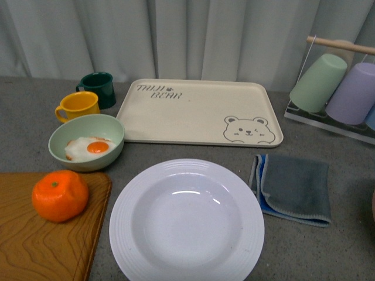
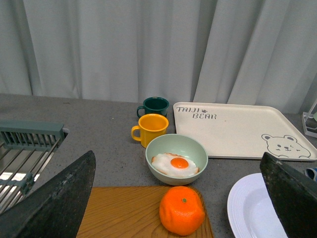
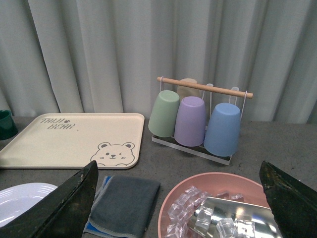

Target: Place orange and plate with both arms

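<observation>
The orange (image 1: 60, 195) sits on a wooden cutting board (image 1: 35, 246) at the front left. It also shows in the left wrist view (image 2: 182, 210), between the wide-open dark fingers (image 2: 59, 198) of my left gripper (image 2: 181, 198), which hangs back from it and holds nothing. The white ridged plate (image 1: 186, 221) lies on the grey table at front centre; its edge shows in the left wrist view (image 2: 247, 210) and the right wrist view (image 3: 22, 196). My right gripper (image 3: 181, 203) is open and empty above a pink bowl. Neither arm shows in the front view.
A pale green bowl with a fried egg (image 1: 87, 141), a yellow mug (image 1: 78, 106) and a dark green mug (image 1: 98, 88) stand at the back left. The cream bear tray (image 1: 199, 112) lies behind the plate. A grey cloth (image 1: 293, 187), a cup rack (image 1: 340, 88), and a pink ice bowl (image 3: 218, 208) are on the right. A metal rack (image 2: 25, 153) is at far left.
</observation>
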Available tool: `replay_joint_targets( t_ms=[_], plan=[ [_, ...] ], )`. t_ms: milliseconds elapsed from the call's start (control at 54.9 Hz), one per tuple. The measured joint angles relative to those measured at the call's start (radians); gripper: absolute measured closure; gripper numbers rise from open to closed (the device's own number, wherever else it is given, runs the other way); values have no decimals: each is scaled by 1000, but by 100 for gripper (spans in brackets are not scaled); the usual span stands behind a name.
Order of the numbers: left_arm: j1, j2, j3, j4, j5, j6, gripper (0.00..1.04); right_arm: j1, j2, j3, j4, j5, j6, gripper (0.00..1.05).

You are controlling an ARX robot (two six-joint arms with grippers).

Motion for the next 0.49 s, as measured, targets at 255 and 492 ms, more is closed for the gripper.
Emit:
replay_joint_targets(
  t_ms=[255,492],
  plan=[
    [-103,261,54,-96,-198,-68,7,0,0,0,0,0,0,9],
    [-157,735,113,345,-238,-110,7,0,0,0,0,0,0,9]
  ],
)
